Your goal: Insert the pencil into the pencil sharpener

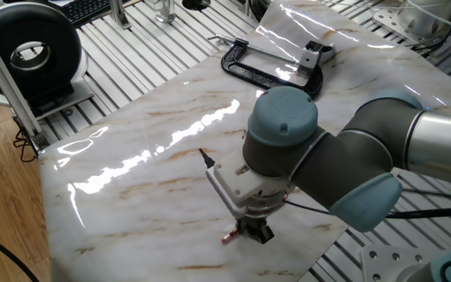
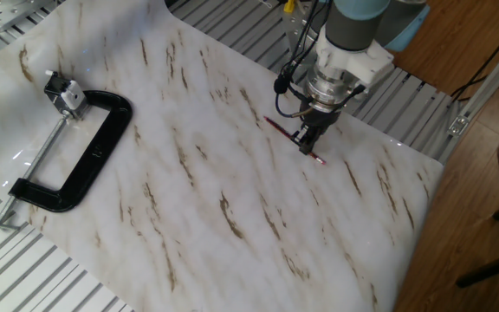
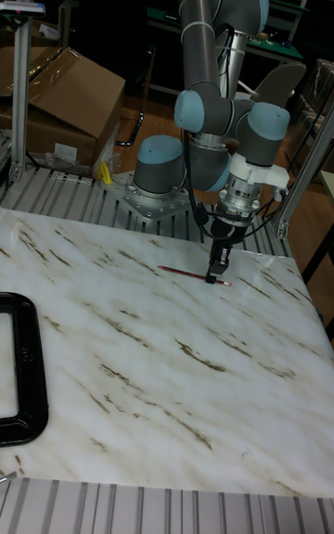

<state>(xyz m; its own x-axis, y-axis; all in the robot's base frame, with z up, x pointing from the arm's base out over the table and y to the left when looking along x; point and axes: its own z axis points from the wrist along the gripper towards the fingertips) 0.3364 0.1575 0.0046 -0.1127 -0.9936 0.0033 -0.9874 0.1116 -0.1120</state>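
Observation:
The thin dark red pencil [image 2: 277, 128] lies low and slanted over the marble near the table's right edge. It also shows in the tall view as the pencil [image 3: 181, 271], and nearly all of it shows under the wrist. My gripper [image 2: 307, 143] points straight down, shut on the pencil close to that pale end. The gripper [image 3: 216, 273] and gripper [image 1: 255, 231] show the same grasp. The pencil sharpener looks to be the small silvery block [image 2: 64, 92] held in the clamp's jaws, far across the table.
A black C-clamp [image 2: 93, 156] lies at the far side of the marble slab [image 2: 197, 225], also seen as the clamp [image 1: 249, 70]. Ribbed metal decking surrounds the slab. A black cable [image 1: 204, 159] trails from the wrist. The slab's edge runs close behind the gripper.

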